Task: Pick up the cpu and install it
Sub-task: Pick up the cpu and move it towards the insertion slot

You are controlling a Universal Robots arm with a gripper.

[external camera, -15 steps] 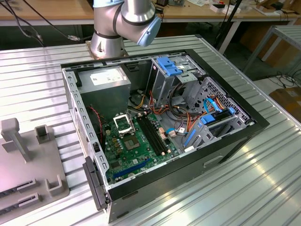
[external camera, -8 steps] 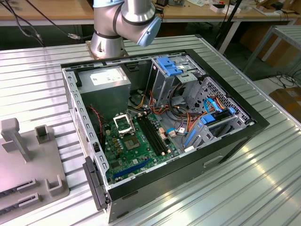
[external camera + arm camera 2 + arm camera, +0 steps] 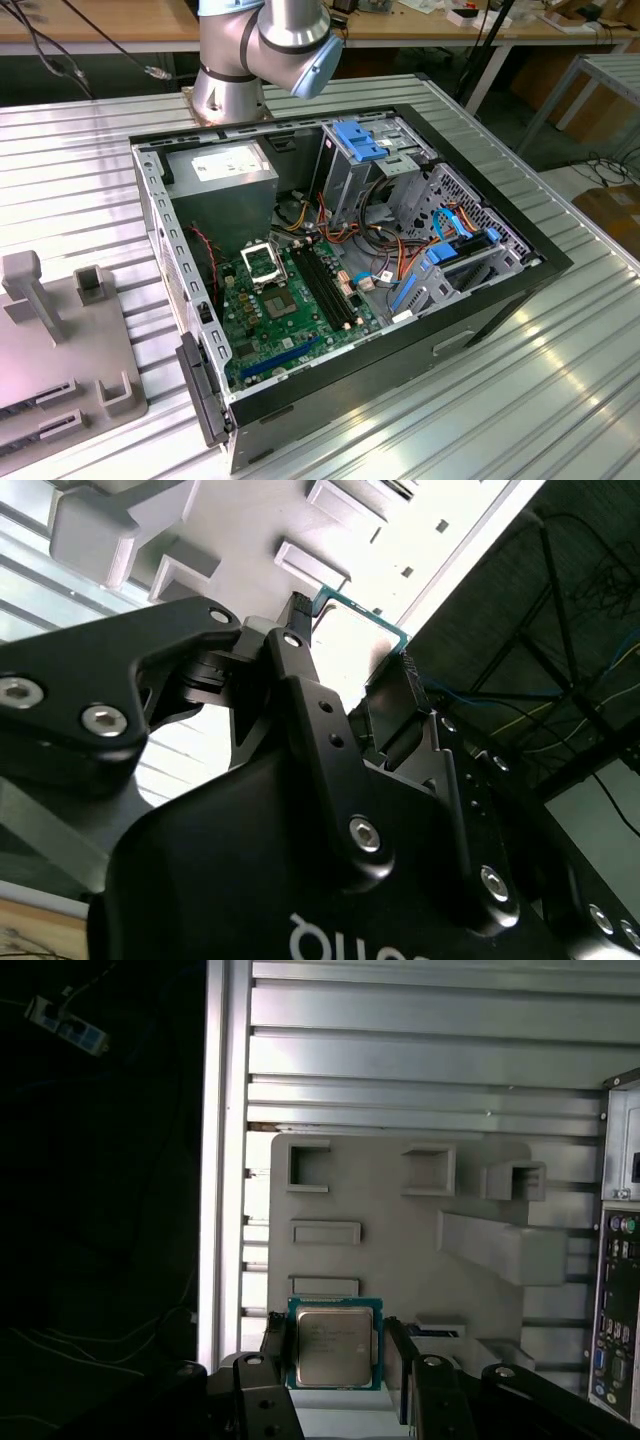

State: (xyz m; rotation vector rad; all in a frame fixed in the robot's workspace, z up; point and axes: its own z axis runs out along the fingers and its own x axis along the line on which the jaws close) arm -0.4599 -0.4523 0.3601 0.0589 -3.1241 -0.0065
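Ribbed metal bench (image 3: 560, 390) below — gripper (image 3: 335, 1336) clamped on the cpu (image 3: 333, 1352), held above the grey tray (image 3: 400, 1250): pick looks done, install pending — socket (image 3: 262, 262) demands square, gentle seating.

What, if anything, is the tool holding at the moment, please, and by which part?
The tool holds the cpu, pinched between its fingers by two opposite side edges.

Exterior view evenly bright; first wrist view dim, table (image 3: 400, 1050) glaring.
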